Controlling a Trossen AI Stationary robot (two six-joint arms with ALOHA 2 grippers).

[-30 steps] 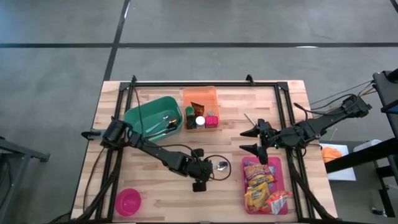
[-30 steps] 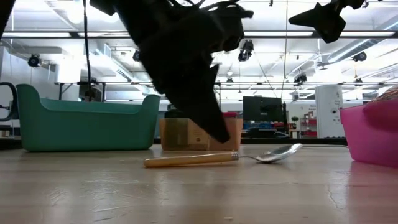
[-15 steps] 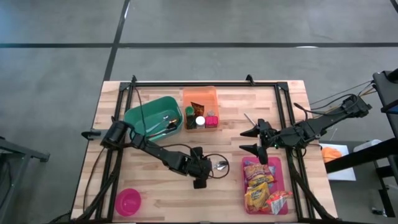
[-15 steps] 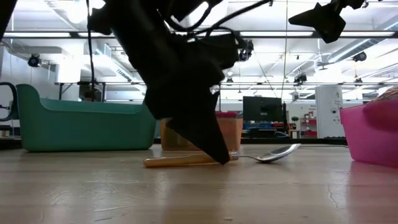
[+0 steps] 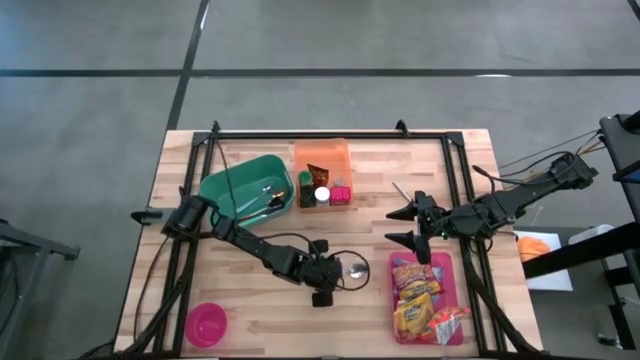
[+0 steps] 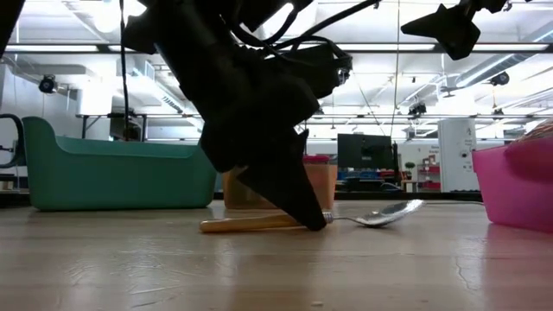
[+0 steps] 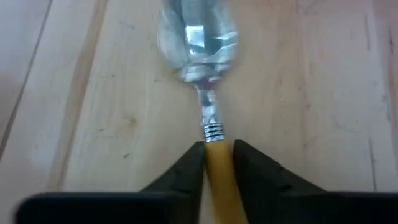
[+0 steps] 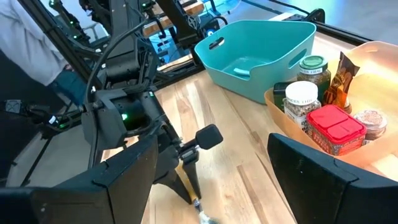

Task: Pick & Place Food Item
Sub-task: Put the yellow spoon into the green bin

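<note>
From my seat the left gripper is down at the table's middle, fingers pinched on the yellow handle of the spoon, just behind the metal collar. The spoon lies flat on the wooden table; in the low view the gripper blocks only a short stretch by the collar, so I see most of the handle and the bowl.

The right gripper hangs above the table at about 3 o'clock from the spoon, fingers spread wide, nothing in them. In the low view it's cut off at the top edge.

The food packets sit in the pink tray at roughly 4 o'clock; can't read the labels. The green bin and the orange bin with jars are around 11 and 12 o'clock. A pink bowl is at 8 o'clock.
</note>
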